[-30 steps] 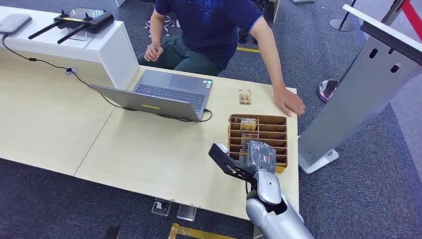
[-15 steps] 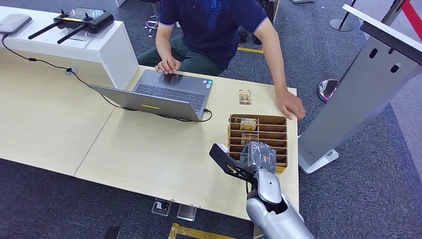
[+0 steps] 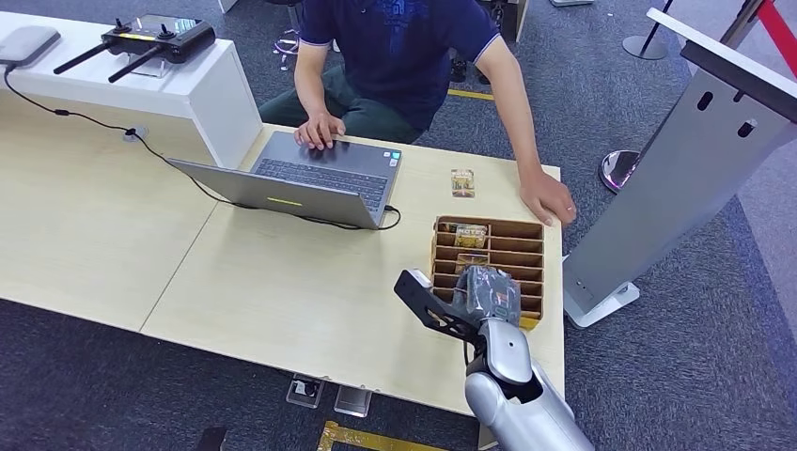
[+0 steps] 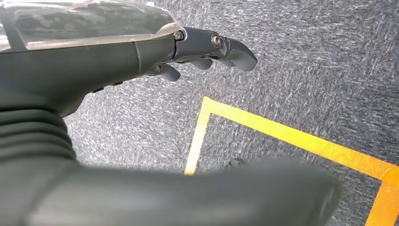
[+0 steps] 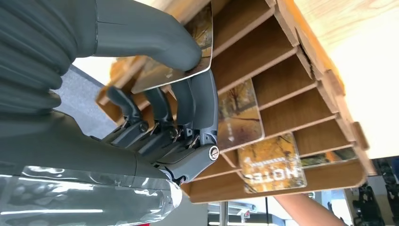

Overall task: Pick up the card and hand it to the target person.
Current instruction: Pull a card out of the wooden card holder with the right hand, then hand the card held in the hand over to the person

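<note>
Right hand (image 3: 486,293) sits over the near end of the wooden card rack (image 3: 526,246), which stands on the pale surface (image 3: 282,282) at roughly 5 o'clock from the laptop (image 3: 310,178). In the right wrist view the thumb presses on top of a card (image 5: 183,61) and the darker fingers (image 5: 188,108) curl beneath it, so the card is pinched in that hand (image 5: 155,122); the card lies at the mouth of a slot, and whether its far edge is clear of the rack is hard to tell from this angle. Three more cards (image 5: 270,165) rest in slots toward the rack's far end, one printed "HOTEL". A loose card (image 3: 461,182) lies flat on the surface at 12 o'clock from the rack, well apart from it. The person (image 3: 404,47) sits at the far side, one hand on the laptop, the other hand (image 3: 548,197) flat on the surface near the rack's far right corner. Left hand (image 4: 202,52) hangs over grey carpet with a yellow floor line (image 4: 291,136), fingers loosely spread, holding nothing.
</note>
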`<state>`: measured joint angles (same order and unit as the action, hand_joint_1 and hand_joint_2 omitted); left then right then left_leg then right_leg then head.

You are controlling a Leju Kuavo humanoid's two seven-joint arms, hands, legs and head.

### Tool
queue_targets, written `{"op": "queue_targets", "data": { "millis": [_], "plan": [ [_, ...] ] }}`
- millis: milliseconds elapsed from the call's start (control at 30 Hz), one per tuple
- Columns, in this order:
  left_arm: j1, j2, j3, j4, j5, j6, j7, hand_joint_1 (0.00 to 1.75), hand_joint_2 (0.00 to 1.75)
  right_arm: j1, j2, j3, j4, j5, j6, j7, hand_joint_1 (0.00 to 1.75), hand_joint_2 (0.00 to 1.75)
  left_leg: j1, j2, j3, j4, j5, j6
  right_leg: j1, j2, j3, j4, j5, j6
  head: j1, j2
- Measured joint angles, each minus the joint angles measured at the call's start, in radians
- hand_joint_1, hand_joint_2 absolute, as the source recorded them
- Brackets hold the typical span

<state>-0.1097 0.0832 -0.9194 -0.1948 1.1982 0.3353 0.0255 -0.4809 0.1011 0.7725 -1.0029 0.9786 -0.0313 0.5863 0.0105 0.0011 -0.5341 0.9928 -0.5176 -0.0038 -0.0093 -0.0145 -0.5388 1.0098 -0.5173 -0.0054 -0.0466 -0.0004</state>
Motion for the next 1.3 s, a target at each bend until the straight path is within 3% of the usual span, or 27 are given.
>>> {"op": "queue_targets", "data": {
  "millis": [367,567,900,1133,1300],
  "plan": [
    [0.0,0.0,0.0,0.0,0.008,0.005,-0.013,0.0,1.75,-0.001,-0.003,0.001,-0.023,0.005,-0.026,-0.03,1.73,1.75,0.0,0.0,0.0,0.0,0.0,0.0,0.0,0.0,0.0,0.0,0.0,0.0,0.0,0.0],
    [0.002,0.0,0.0,0.0,0.017,0.006,-0.022,0.0,1.75,-0.012,-0.027,0.002,-0.148,0.031,-0.037,-0.056,1.73,1.75,0.0,0.0,0.0,0.0,0.0,0.0,0.0,0.0,0.0,0.0,0.0,0.0,0.0,0.0],
    [0.005,0.0,0.0,0.0,0.002,-0.006,-0.033,0.0,1.75,-0.112,-0.073,-0.018,-0.33,-0.003,-0.067,-0.182,1.73,1.75,0.0,0.0,0.0,0.0,0.0,0.0,0.0,0.0,0.0,0.0,0.0,0.0,0.0,0.0],
    [0.003,0.0,-0.001,0.0,-0.03,-0.022,-0.045,0.0,1.75,-0.287,-0.055,-0.017,-0.18,-0.029,-0.224,-0.338,1.73,1.75,0.0,0.0,-0.001,0.0,0.0,0.0,0.0,0.0,0.0,0.001,0.0,0.0,0.0,0.0],
    [0.001,0.0,-0.005,0.0,-0.04,-0.023,-0.049,0.0,1.75,-0.393,-0.015,-0.015,0.008,0.002,-0.331,-0.387,1.73,1.75,0.0,0.0,-0.001,0.0,0.0,0.0,0.0,0.0,0.0,0.001,0.0,0.0,0.0,0.0]
  ]
}}
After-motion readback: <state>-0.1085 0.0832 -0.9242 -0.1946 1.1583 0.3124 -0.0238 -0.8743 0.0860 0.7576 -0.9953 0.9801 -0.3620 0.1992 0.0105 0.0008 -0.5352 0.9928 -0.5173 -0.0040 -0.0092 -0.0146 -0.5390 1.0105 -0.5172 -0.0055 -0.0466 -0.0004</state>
